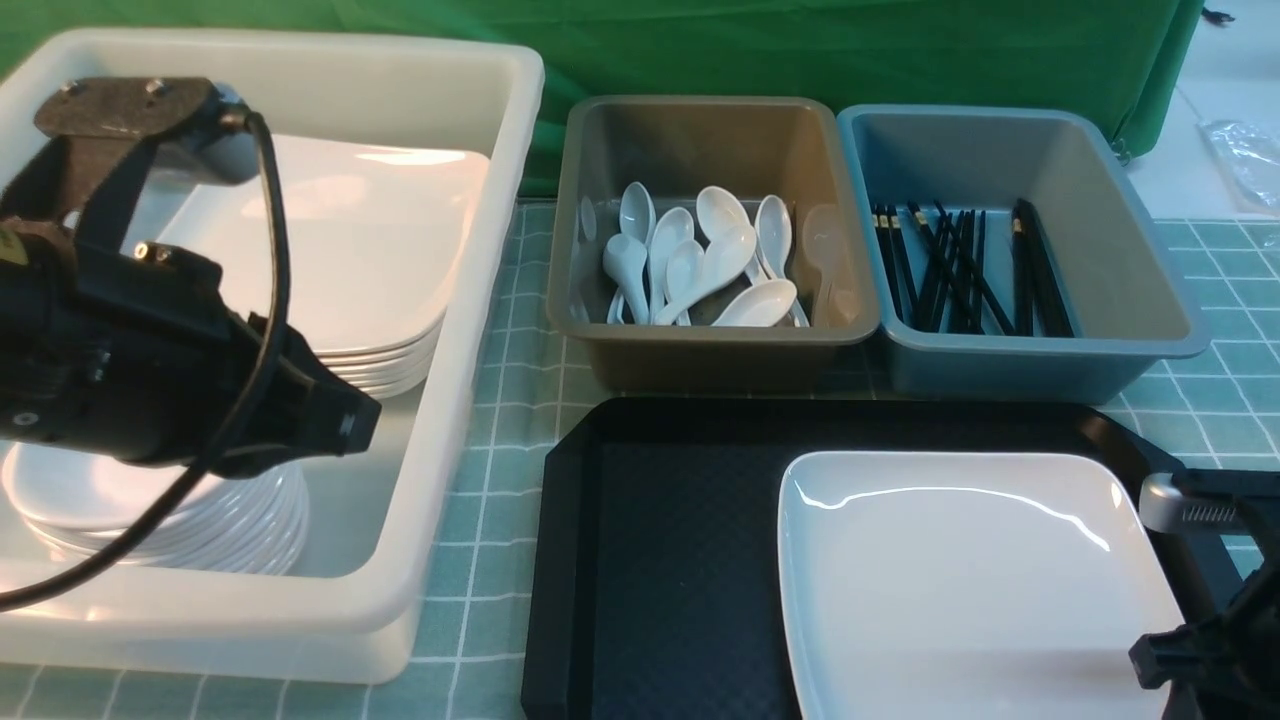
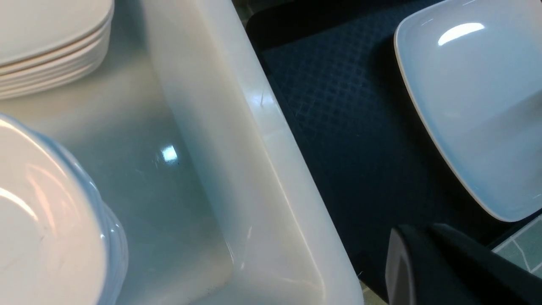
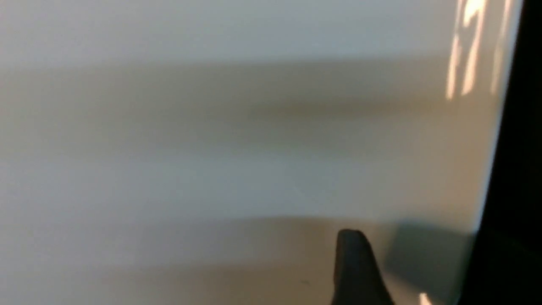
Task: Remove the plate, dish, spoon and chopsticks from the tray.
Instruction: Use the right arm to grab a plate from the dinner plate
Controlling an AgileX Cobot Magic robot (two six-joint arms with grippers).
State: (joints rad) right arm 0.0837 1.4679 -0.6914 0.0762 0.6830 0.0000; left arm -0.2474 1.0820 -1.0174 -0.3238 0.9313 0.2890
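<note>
Black tray (image 1: 660, 560) on checked counter (image 1: 500, 400), carrying one white plate (image 1: 960, 580), flat in the right half. Right end effector (image 1: 1195, 655) at plate's near right corner, released, jaws wide, one finger (image 3: 355, 262) over the plate's surface. Left end effector (image 1: 345, 425) above one white tub (image 1: 440, 420), clenched. Two dish stacks (image 1: 370, 250) inside tub. One grey bin (image 1: 600, 350): roughly nine spoons (image 1: 700, 265). One blue bin (image 1: 1150, 340): chopsticks (image 1: 960, 270), too tangled to count.
</note>
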